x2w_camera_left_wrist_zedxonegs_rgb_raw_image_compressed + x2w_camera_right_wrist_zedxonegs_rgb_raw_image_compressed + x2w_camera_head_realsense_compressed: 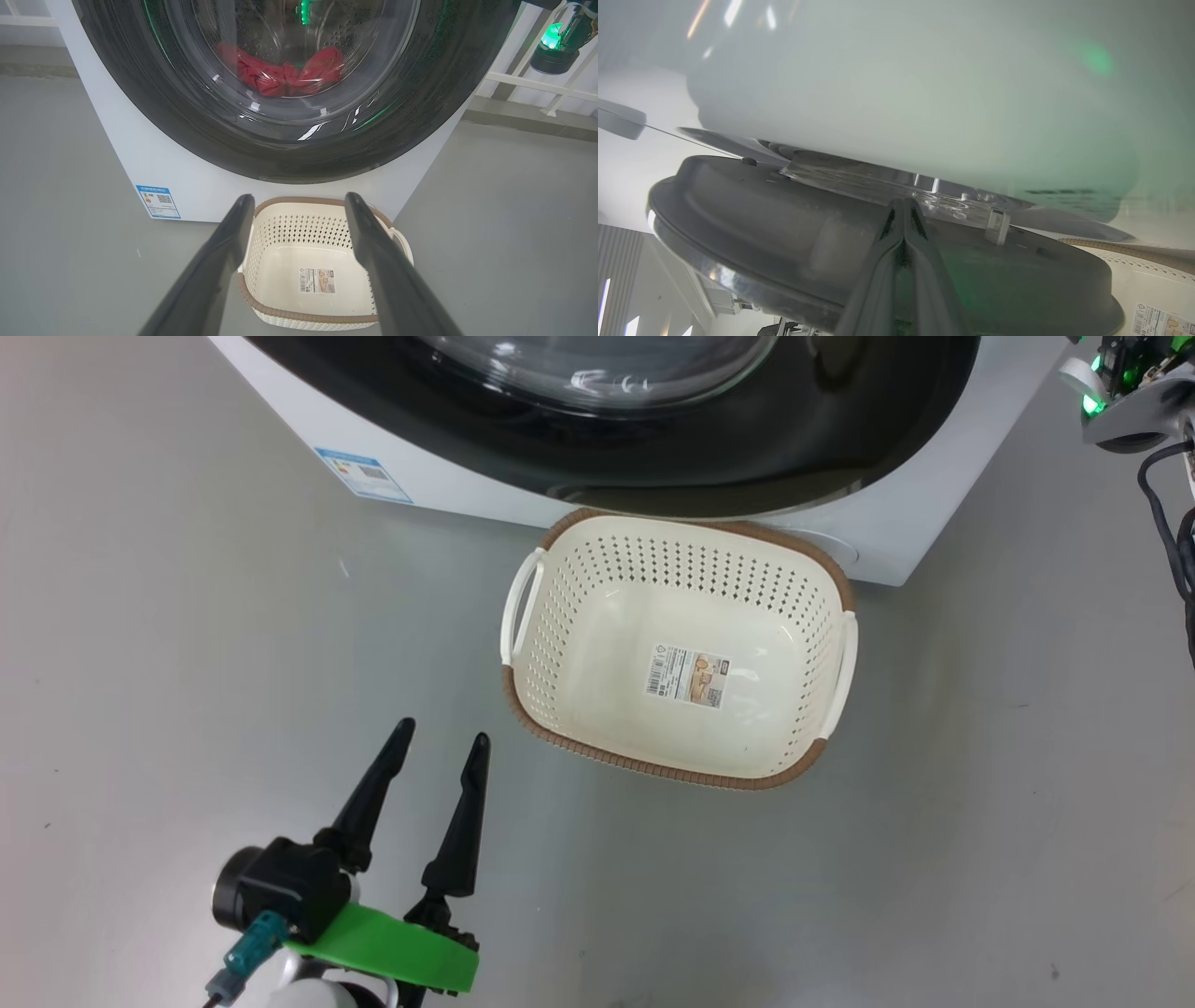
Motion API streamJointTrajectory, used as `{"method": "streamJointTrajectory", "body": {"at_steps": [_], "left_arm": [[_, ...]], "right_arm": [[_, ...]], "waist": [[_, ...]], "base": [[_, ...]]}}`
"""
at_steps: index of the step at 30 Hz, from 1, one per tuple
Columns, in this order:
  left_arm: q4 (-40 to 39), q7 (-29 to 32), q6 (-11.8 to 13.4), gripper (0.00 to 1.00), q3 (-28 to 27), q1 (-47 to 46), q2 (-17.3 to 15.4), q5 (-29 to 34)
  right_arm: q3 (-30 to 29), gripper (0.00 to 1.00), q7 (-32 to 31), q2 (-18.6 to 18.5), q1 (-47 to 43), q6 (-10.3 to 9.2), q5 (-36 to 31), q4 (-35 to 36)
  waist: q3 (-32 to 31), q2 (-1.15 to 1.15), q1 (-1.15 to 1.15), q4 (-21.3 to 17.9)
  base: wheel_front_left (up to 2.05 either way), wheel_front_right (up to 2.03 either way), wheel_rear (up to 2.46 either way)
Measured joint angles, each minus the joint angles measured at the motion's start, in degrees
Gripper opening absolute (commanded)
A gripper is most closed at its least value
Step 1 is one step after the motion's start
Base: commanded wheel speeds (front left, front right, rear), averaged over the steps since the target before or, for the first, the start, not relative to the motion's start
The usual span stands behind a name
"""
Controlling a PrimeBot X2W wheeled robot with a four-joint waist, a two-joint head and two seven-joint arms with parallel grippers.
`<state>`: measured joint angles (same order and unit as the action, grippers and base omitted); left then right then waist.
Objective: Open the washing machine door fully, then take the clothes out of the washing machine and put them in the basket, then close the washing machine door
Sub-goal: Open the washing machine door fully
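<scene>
The washing machine stands at the top of the head view. Its door has a wide black rim, and the red clothes show through the glass, lying in the drum. The empty basket sits on the floor right in front of the machine. My left gripper hovers open over the floor, left of the basket and apart from it. My right gripper is shut, its fingers lying against the door's grey inner face, in the narrow gap between door and machine front. The door stands only slightly ajar.
Grey floor spreads around the basket on all sides but the machine's. A blue sticker marks the machine's lower left corner. My right arm's wrist, with a green light and dark cables, is at the machine's right edge. White railings stand behind.
</scene>
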<state>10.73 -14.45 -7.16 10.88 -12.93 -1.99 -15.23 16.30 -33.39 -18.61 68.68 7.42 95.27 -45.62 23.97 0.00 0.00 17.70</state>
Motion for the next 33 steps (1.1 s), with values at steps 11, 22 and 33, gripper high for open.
{"method": "streamJointTrajectory", "body": {"at_steps": [11, 22, 33], "left_arm": [[0.3, 0.0, 0.0, 1.0, 0.1, 0.2, 0.0, 0.0], [0.5, 0.0, 0.0, 1.0, 0.0, 3.8, 0.0, 0.2], [0.6, 0.0, 0.0, 1.0, 0.0, 7.2, -0.1, 1.2]], "right_arm": [[1.1, 0.0, -2.8, 0.7, -6.0, -0.23, -0.1, 3.8], [2.8, 0.0, -5.6, 2.4, -15.5, -0.23, -0.4, 9.8], [4.8, 0.0, -8.0, 5.3, -22.8, -0.23, -0.6, 15.7]], "waist": [[-3.4, 0.0, 0.0, -0.4], [-8.6, 0.0, 0.0, -0.9], [-12.8, 0.0, 0.0, -0.1]], "base": [[0.0, 0.0, 0.0], [0.0, 0.0, 0.0], [0.0, 0.0, 0.0]]}}
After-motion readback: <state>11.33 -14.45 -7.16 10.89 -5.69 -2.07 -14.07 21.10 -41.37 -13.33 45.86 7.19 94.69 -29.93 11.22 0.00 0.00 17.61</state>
